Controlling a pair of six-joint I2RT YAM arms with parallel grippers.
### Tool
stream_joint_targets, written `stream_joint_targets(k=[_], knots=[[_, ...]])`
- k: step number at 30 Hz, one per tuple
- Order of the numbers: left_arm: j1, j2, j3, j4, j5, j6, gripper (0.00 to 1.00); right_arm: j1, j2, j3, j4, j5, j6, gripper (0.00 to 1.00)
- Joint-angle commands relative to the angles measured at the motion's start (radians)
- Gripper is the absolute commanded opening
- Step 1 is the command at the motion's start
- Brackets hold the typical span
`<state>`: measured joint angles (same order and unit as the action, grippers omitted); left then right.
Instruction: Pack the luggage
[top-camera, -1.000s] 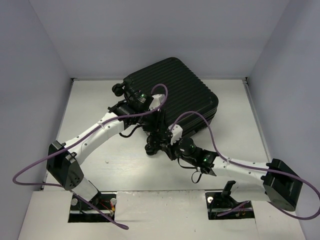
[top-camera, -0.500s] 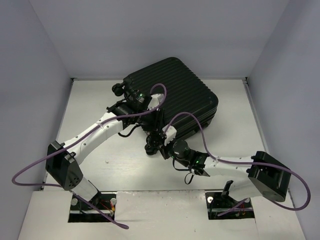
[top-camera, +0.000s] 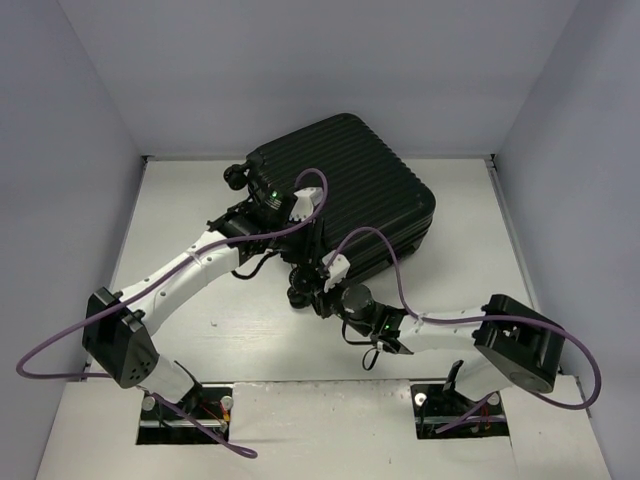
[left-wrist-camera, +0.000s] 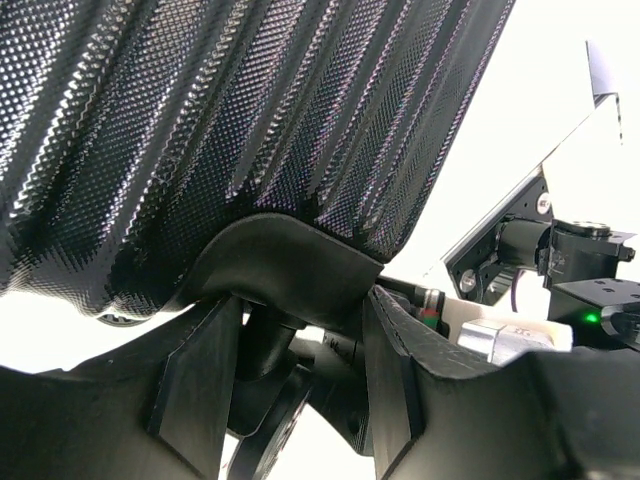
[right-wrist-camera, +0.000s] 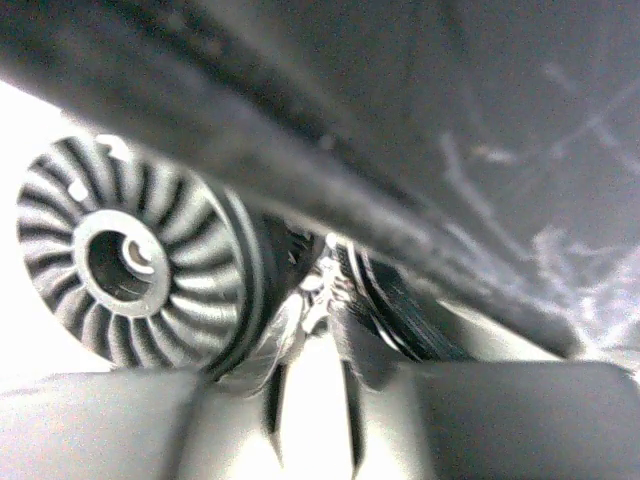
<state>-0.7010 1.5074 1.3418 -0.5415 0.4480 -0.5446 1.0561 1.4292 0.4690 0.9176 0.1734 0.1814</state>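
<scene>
From above, the luggage (top-camera: 350, 190) lies shut on its side at the far middle of the white surface (top-camera: 200, 330), turned at an angle with one corner toward the arms. The left arm (top-camera: 190, 265) and right arm (top-camera: 440, 325) both reach to that near corner and crowd close together there. The likely trouble is a knock between the two wrists, or a purple cable (top-camera: 385, 250) catching on the other arm. A sideways push could also send the case sliding on its side instead of opening it.

In the left wrist view, the ribbed shell fills the upper frame. The moulded wheel housing (left-wrist-camera: 290, 260) is rounded and smooth, so a grip on it could slide off. The left pincer (left-wrist-camera: 295, 385) is about half open, one finger on each side of the housing and wheel stem. I cannot tell whether the pads touch it.

The right wrist view is blurred and very close. A finned caster wheel (right-wrist-camera: 130, 265) sits just beyond the right pincer (right-wrist-camera: 312, 415); nipping it would only spin or swivel it. A narrow slit shows between the fingers, but I cannot tell whether they pinch anything.
</scene>
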Motion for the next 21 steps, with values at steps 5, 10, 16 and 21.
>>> stream_joint_targets(k=[5, 10, 16, 21], knots=[[-0.071, 0.042, 0.016, 0.086, 0.120, -0.163, 0.21, 0.064, 0.047, 0.083, 0.256, -0.149, -0.040, 0.33], [-0.035, -0.030, 0.028, -0.011, 0.006, -0.108, 0.55, 0.062, -0.070, 0.069, 0.106, -0.115, -0.045, 0.50], [0.069, -0.107, 0.109, -0.139, -0.138, -0.008, 0.77, 0.041, -0.262, 0.042, -0.138, -0.084, -0.025, 0.62], [0.219, -0.246, 0.059, -0.088, -0.154, 0.028, 0.77, -0.001, -0.415, 0.022, -0.330, -0.074, 0.021, 0.65]])
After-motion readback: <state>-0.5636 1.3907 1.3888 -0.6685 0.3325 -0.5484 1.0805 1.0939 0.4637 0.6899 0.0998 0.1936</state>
